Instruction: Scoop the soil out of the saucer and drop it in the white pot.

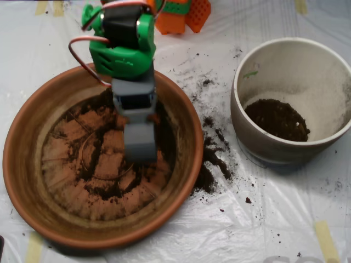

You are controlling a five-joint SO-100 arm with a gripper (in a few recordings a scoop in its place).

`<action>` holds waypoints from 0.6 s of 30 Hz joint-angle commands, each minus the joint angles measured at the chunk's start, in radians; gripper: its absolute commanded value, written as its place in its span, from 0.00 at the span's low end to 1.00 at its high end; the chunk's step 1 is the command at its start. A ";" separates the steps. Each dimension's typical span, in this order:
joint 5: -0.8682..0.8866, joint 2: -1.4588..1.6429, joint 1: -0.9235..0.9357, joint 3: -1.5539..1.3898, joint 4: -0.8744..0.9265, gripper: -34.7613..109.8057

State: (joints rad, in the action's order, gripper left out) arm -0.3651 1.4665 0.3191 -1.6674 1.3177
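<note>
white sheet (274, 219) under saucer (22, 175), tool (140, 143) above soil (104, 189), opening not discernible

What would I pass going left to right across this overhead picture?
Terracotta saucer with the grey scoop over its middle → spilled soil on the plastic sheet → white pot holding a patch of soil.

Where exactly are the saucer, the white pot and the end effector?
saucer (24, 181): overhead view, bare left rim.
white pot (249, 129): overhead view, grey outer wall at left.
end effector (140, 143): overhead view, grey scoop shell over the saucer.
</note>
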 commanded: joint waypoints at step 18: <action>-0.218 -0.120 -0.074 -0.051 -0.195 0.43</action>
State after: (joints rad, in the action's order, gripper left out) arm -0.5338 1.2809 0.2638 -1.6582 1.1290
